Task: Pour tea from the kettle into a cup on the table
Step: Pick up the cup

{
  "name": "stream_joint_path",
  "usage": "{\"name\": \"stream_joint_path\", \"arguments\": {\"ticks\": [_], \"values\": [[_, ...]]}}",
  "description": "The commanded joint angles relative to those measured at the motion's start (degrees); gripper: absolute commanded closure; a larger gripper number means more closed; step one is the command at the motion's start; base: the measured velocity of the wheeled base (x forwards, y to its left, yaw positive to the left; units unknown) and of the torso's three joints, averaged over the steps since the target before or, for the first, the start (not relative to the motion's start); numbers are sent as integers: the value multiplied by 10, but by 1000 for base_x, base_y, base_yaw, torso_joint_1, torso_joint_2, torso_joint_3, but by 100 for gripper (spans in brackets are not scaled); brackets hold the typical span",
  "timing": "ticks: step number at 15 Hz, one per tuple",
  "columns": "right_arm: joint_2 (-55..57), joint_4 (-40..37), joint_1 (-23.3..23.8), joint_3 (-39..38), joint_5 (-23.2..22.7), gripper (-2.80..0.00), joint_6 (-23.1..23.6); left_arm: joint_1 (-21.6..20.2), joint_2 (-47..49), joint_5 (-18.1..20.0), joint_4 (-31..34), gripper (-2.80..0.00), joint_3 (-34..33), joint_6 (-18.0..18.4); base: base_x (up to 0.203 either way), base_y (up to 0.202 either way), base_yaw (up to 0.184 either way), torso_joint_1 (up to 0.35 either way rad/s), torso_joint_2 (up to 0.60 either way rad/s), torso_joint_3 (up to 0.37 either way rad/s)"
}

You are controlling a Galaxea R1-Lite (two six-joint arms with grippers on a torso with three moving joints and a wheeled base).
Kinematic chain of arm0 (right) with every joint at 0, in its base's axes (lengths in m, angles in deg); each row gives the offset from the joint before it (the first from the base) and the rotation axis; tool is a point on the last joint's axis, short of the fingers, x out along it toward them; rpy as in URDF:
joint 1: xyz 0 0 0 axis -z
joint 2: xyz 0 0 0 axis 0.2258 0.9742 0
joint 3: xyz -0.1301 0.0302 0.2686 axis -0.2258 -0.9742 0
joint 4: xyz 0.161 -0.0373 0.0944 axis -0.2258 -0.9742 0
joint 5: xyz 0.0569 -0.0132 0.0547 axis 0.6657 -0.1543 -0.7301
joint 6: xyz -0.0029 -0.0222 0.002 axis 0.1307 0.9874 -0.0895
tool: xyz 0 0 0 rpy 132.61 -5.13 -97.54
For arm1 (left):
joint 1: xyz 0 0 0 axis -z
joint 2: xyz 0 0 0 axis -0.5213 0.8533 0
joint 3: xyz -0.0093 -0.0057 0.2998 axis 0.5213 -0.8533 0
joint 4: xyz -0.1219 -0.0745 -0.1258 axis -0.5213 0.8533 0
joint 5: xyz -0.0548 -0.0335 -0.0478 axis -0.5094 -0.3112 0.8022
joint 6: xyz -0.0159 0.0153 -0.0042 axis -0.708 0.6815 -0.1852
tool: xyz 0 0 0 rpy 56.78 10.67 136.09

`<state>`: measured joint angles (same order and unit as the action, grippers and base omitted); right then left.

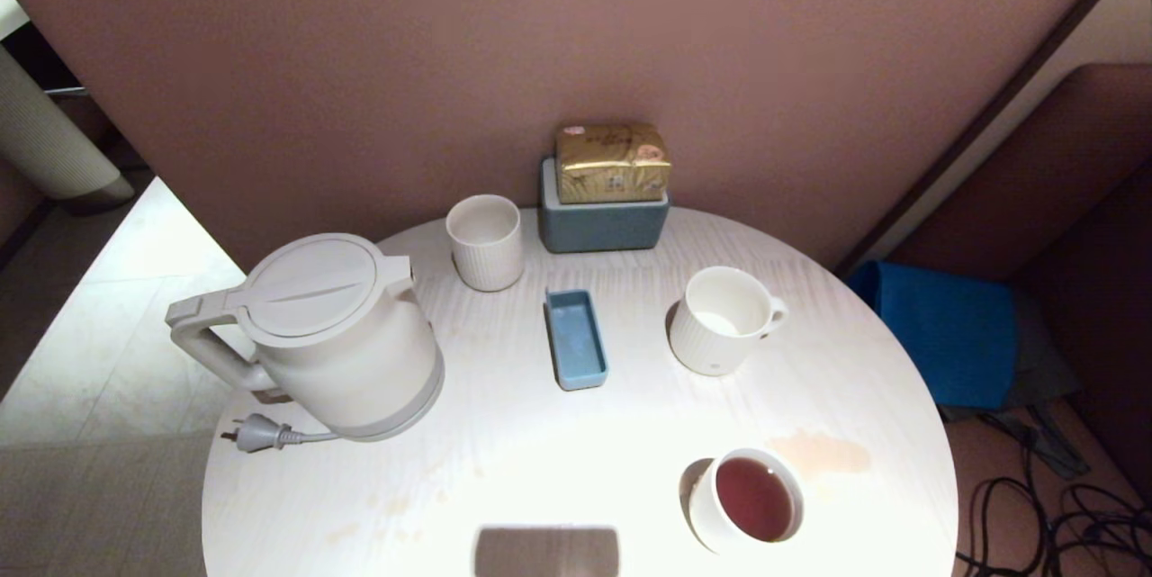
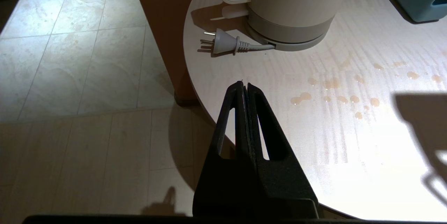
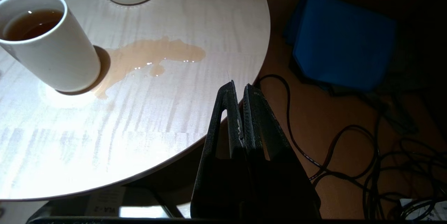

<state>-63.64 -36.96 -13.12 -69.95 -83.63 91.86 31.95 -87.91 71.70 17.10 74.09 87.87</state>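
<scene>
Left gripper (image 2: 245,85) shut tight, holding nothing, near tabletop (image 2: 349,140) edge. Right gripper (image 3: 238,85) shut and empty too, by spilled puddle (image 3: 150,56). Cup (image 1: 745,500) already holding tea (image 1: 754,498). Kettle (image 1: 333,334) standing upright, well apart. Best to open wide first, then grab handle (image 1: 202,334) firmly and tip slowly.

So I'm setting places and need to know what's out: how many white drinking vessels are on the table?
3. A ribbed cup at the back by the blue box, a handled mug on the right, and a plain cup holding tea at the front right. None looks hidden.
</scene>
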Motion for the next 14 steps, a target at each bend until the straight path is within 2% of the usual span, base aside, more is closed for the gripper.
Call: {"name": "stream_joint_path", "arguments": {"ticks": [1,4,7,10,13,14], "values": [[1,1,0,0,8,0,1,0,1,0,0,0,0,0,0,0,0,0,0,0],[1,0,0,4,11,0,5,0,0,0,0,0,0,0,0,0,0,0,0,0],[39,-17,0,81,5,0,5,0,0,0,0,0,0,0,0,0,0,0,0,0],[122,-11,-1,132,-25,0,4,0,0,0,0,0,0,0,0,0,0,0,0,0],[230,67,-2,145,-63,0,1,0,0,0,0,0,0,0,0,0,0,0,0,0],[276,109,-2,139,-91,0,-1,0,0,0,0,0,0,0,0,0,0,0,0,0]]}}
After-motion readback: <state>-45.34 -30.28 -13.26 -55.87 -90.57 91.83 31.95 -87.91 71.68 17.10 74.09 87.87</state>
